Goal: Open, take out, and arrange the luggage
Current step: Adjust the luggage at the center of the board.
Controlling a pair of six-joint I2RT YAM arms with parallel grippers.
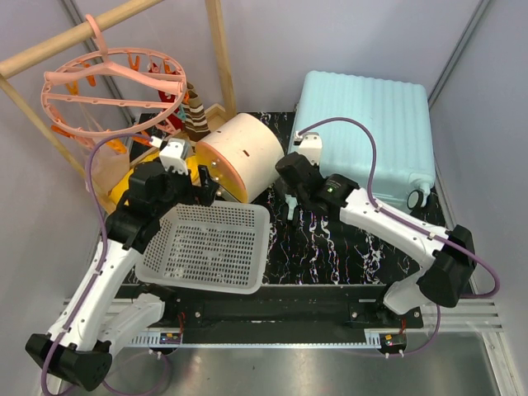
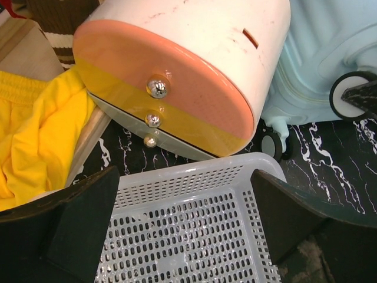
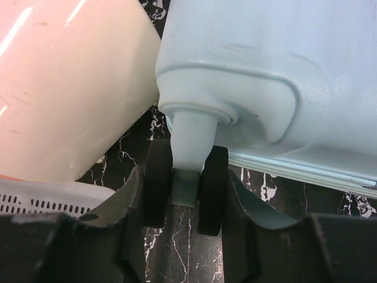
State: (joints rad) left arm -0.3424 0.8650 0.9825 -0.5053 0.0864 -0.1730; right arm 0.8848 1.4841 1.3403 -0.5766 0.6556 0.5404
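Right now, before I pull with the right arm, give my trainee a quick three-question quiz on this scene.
1. True or false: the suitcase lies shut on the table.
2. The fingers of the right gripper sit on either side of what? A) a suitcase wheel B) a carry handle C) a zip pull
3. Fill in: the left gripper hangs open above the white ____.

Key: 1 true; 2 A; 3 basket.

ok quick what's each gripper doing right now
Left gripper: open, empty, above the basket.
Right gripper: closed on the luggage wheel.
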